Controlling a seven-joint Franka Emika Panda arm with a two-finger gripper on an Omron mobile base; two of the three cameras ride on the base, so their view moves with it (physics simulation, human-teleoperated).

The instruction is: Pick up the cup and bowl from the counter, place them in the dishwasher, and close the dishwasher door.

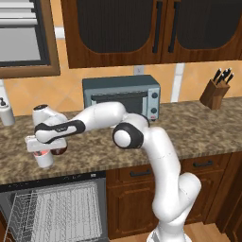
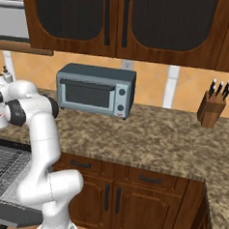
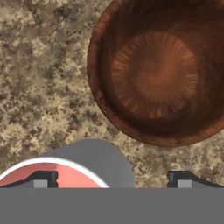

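Gripper [image 3: 113, 179] hangs spread wide over the cup [image 1: 45, 159] and bowl [image 3: 159, 72] by the counter's [image 1: 198, 130] front edge.
Judged step: lining up the first pick, nothing held; next it must centre on one rim, then descend. The dishwasher [image 1: 56, 208] below stands open; speckled granite, toaster oven [image 1: 122, 97] behind.

A grey toaster oven [image 1: 122, 96] stands against the tiled wall. A wooden knife block [image 1: 215, 90] sits far right. A white dispenser bottle [image 1: 5, 112] stands far left.
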